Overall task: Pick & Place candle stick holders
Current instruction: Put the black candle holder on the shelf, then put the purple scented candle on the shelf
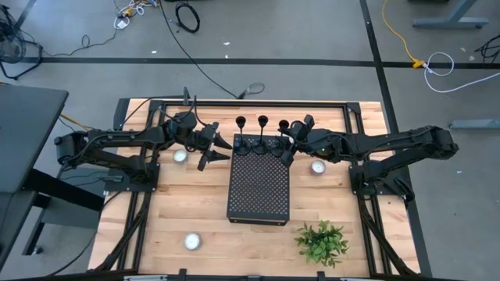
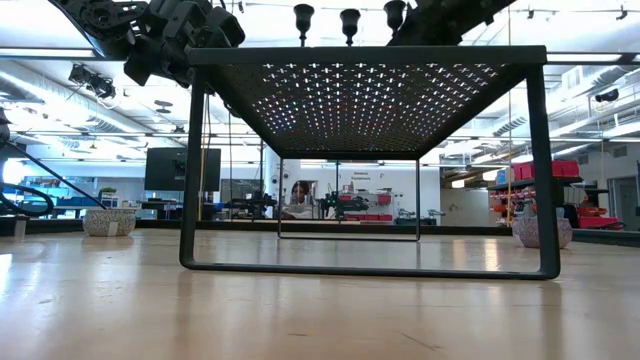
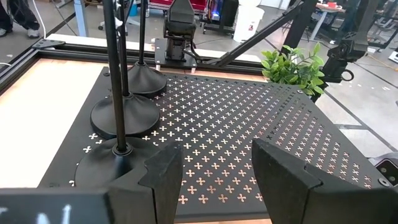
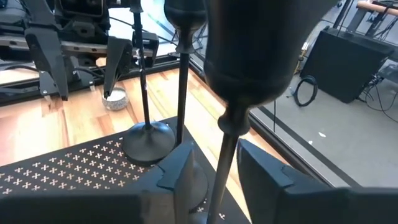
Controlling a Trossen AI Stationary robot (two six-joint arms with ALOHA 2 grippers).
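Three holders (image 1: pixel 262 125) stand in a row on the box (image 1: pixel 258 187) far edge, so placing looks done; right hand (image 4: pixel 214 177) spread around the nearest stem, apparently letting go; left hand (image 3: pixel 214 168) spread, empty, parked beside the box.

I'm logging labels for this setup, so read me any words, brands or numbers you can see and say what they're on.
None can be read.
Perforated box: cross-shaped cutouts only, no lettering.
Candle stick holders: plain black, no marks.
Signs in the room behind the table, low view: too small and blurred to read.
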